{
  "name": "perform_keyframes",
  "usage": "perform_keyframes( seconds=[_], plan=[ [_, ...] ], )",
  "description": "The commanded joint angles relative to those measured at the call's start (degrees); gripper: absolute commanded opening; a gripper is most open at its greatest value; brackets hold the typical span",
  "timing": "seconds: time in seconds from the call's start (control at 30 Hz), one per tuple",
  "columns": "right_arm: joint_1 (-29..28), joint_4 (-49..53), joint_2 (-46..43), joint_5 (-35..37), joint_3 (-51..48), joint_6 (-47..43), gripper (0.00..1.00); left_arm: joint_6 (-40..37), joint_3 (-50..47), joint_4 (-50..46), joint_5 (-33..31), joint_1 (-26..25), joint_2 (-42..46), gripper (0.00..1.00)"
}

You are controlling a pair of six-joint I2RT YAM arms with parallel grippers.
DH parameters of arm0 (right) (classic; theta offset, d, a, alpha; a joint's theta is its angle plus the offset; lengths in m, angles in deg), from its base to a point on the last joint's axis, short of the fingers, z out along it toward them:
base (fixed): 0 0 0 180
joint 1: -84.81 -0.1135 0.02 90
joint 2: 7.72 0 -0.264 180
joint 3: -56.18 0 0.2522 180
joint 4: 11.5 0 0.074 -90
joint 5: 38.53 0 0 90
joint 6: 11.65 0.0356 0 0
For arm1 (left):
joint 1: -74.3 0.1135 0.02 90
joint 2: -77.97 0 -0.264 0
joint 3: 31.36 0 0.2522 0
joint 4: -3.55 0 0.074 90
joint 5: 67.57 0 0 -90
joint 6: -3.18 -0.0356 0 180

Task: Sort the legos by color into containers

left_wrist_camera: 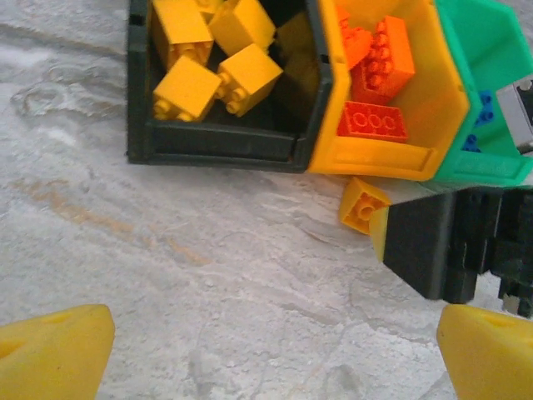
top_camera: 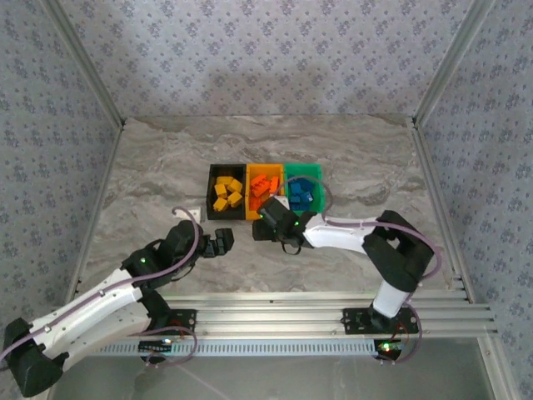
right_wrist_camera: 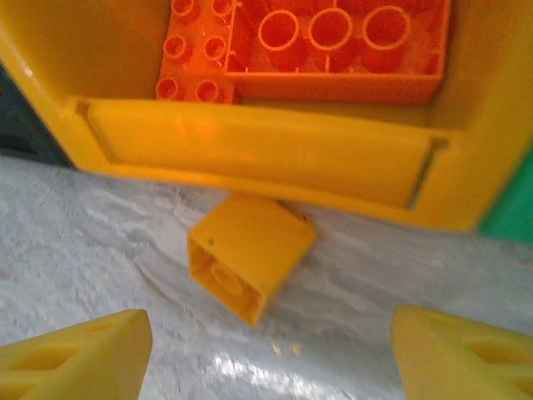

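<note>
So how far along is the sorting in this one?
Nearly done: yellow bricks sit in the black bin, red-orange bricks in the orange-yellow bin, blue bricks in the green bin. Nothing is gripped. The right pincer hangs open over one loose yellow brick at the orange-yellow bin's near wall. Only that brick is left. The left pincer is open.

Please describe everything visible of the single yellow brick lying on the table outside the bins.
The yellow brick is small glossy plastic, tipped on the marbled table, hollow underside with one round tube facing the right gripper, which is open and apart from it. Its far edge seems to touch the orange-yellow bin.
</note>
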Motion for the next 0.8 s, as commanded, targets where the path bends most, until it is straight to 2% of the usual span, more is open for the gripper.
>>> perform_keyframes(
  seconds=[0.0,0.23,0.4,0.63,0.77],
  plan=[
    [-0.2,1.8,3.9,3.6,4.1,1.1,0.74,2.7,-0.8,-2.5,-2.3,-0.3,1.4,0.99],
    [-0.4,8.9,10.0,6.7,9.0,3.5,0.56,3.0,-1.3,-3.4,-2.4,-0.2,2.3,1.00],
    [-0.5,10.4,7.8,8.0,6.7,4.8,0.42,3.3,-1.7,-4.3,-3.0,-0.1,3.5,0.99],
    [-0.5,9.8,-3.8,6.3,2.1,0.7,0.36,4.2,-1.7,-6.9,-5.9,0.0,5.0,0.99],
    [-0.5,9.5,-7.7,-0.8,5.1,-5.4,0.37,5.1,-1.8,-8.4,-7.3,0.0,5.9,0.99]
  ],
)
